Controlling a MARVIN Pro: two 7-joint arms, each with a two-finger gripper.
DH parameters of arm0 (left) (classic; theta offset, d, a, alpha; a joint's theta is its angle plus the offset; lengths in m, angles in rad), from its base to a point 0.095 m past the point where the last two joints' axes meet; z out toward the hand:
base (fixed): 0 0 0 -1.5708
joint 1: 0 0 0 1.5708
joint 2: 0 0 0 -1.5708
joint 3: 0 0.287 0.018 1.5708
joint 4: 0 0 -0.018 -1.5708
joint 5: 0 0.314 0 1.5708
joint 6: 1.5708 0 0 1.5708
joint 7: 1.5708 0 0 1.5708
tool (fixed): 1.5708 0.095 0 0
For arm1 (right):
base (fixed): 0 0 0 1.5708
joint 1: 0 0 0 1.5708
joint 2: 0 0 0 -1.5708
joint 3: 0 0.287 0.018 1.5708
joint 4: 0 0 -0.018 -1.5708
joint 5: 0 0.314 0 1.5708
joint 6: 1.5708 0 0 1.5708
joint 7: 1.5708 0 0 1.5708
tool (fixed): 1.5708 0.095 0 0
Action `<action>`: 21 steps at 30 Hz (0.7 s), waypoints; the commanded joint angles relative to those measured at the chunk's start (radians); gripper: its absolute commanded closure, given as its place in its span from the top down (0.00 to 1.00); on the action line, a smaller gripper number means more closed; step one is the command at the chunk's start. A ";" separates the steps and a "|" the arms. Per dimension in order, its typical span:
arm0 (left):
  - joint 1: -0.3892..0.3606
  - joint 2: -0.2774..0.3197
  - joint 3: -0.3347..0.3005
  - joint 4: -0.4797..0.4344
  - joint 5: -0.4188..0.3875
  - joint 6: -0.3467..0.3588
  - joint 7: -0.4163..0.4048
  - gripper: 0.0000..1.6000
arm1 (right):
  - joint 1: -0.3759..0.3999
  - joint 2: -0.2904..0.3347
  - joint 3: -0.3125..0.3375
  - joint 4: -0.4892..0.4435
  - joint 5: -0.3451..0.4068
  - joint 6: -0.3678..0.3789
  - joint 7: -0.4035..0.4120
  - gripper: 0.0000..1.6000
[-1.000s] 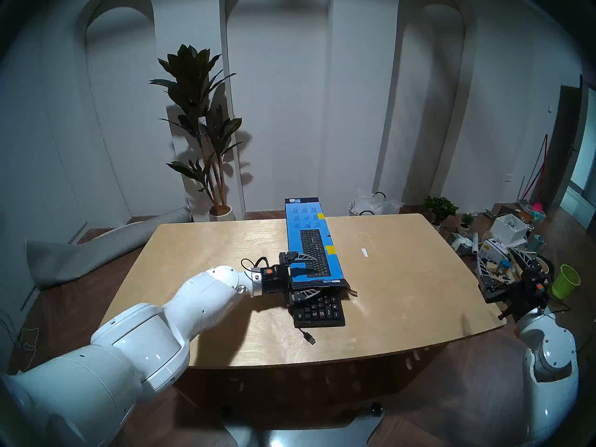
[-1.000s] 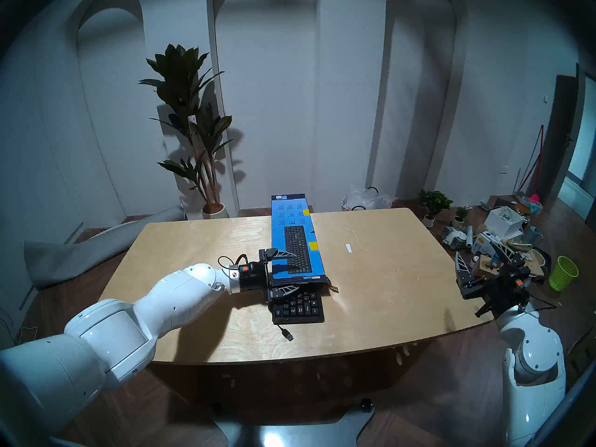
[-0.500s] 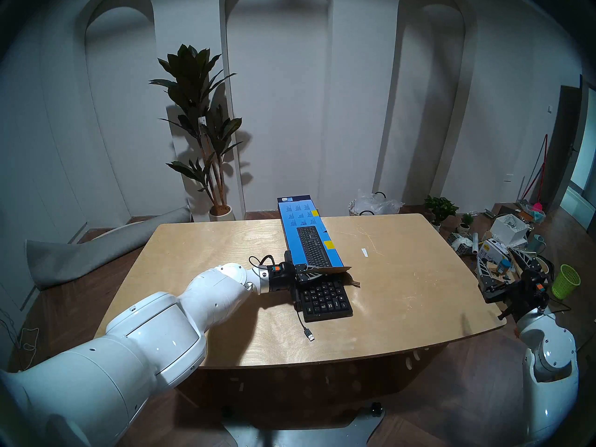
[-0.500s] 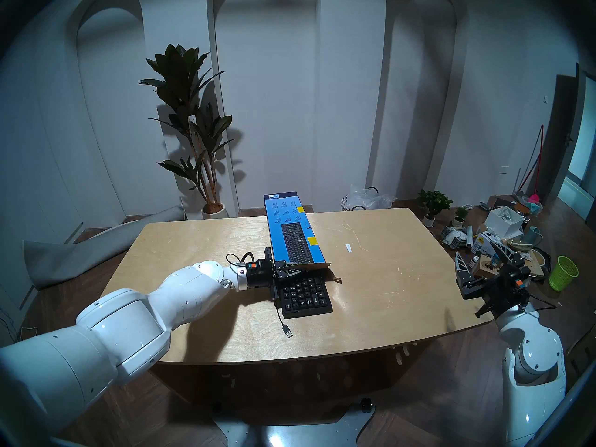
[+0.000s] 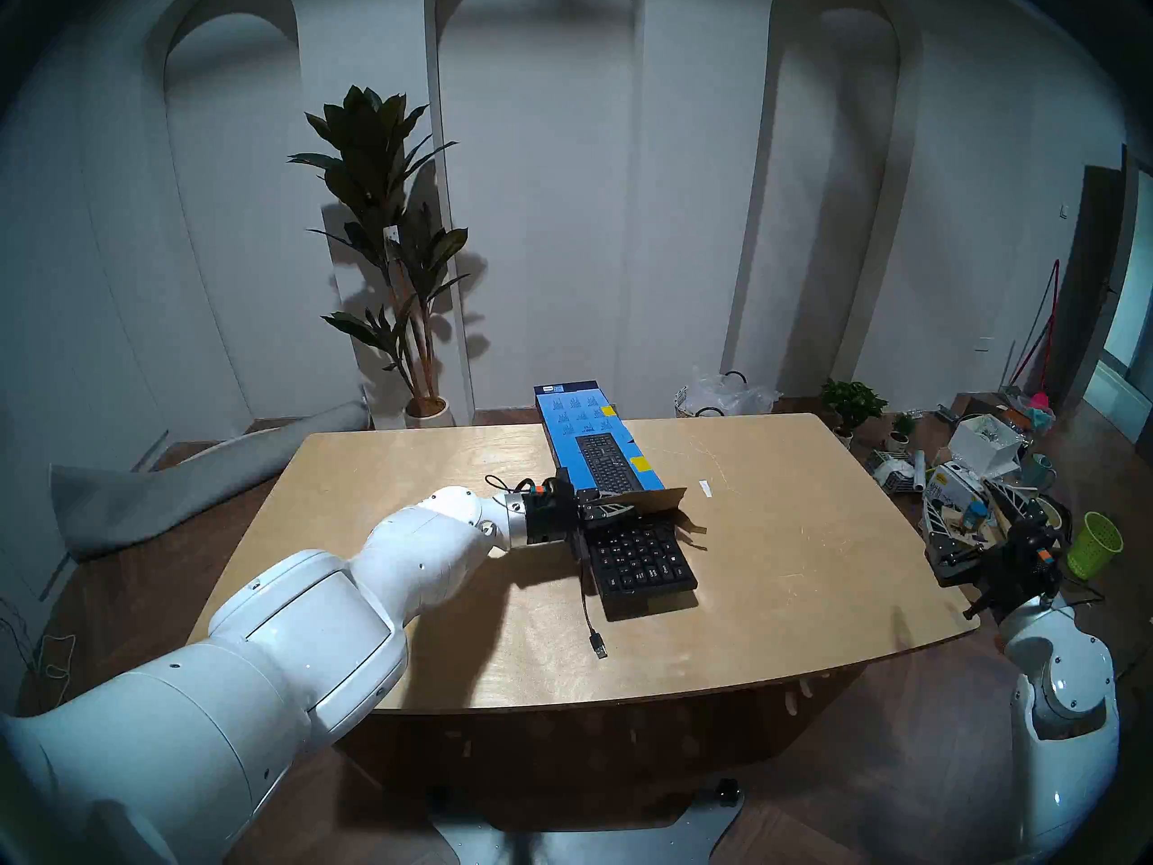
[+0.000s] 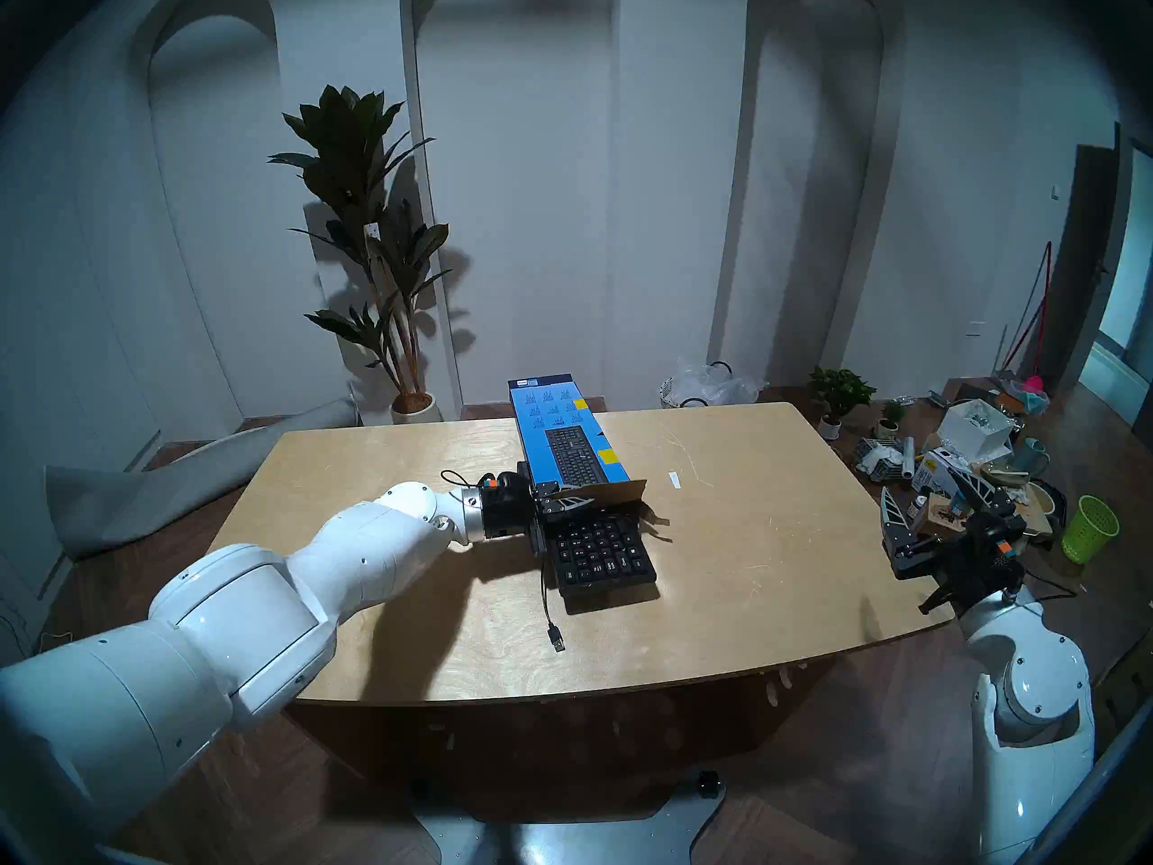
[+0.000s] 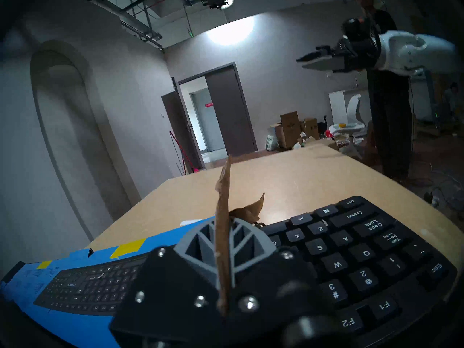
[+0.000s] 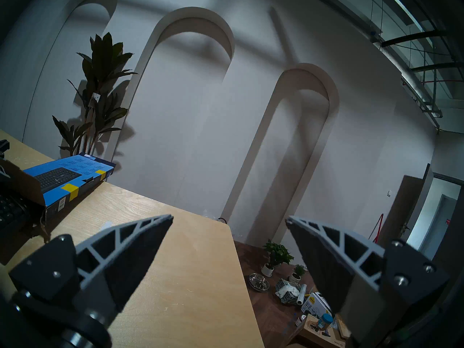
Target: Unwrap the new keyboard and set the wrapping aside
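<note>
Keyboard (image 5: 642,561) further out of box (image 5: 593,439) now, left gripper (image 5: 614,508) pinching flap.

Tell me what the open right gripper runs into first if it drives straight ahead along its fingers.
Probably nothing near. The right gripper, open and empty, points past the far right corner of the light wooden table towards the white arched wall. The blue cardboard keyboard box lies well off to its left. Depth is uncertain.
</note>
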 commanded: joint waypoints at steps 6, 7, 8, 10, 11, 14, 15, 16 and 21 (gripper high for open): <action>-0.052 -0.021 -0.194 -0.076 -0.230 0.196 -0.061 0.00 | 0.002 0.003 0.001 -0.015 0.000 -0.004 0.002 1.00; -0.043 -0.018 -0.212 -0.081 -0.252 0.226 -0.070 0.00 | 0.002 0.003 0.001 -0.015 0.000 -0.005 0.002 1.00; -0.036 -0.015 -0.219 -0.081 -0.264 0.223 -0.078 0.00 | 0.002 0.003 0.001 -0.016 0.000 -0.005 0.002 1.00; -0.026 -0.006 -0.232 -0.092 -0.281 0.268 -0.090 0.00 | 0.001 0.003 0.001 -0.016 0.000 -0.005 0.002 1.00; -0.019 -0.003 -0.239 -0.091 -0.292 0.271 -0.097 0.00 | 0.001 0.003 0.001 -0.016 0.000 -0.005 0.002 1.00; 0.018 0.033 -0.256 -0.120 -0.322 0.360 -0.131 0.00 | 0.000 0.003 0.001 -0.018 -0.001 -0.005 0.002 1.00; 0.024 0.046 -0.248 -0.128 -0.315 0.367 -0.143 0.00 | 0.000 0.003 0.001 -0.018 -0.001 -0.005 0.002 1.00; 0.035 0.059 -0.248 -0.145 -0.316 0.402 -0.155 0.00 | 0.000 0.003 0.001 -0.018 -0.001 -0.005 0.002 1.00; 0.067 0.122 -0.220 -0.196 -0.287 0.452 -0.219 0.00 | 0.001 0.004 0.001 -0.017 0.000 -0.005 0.002 1.00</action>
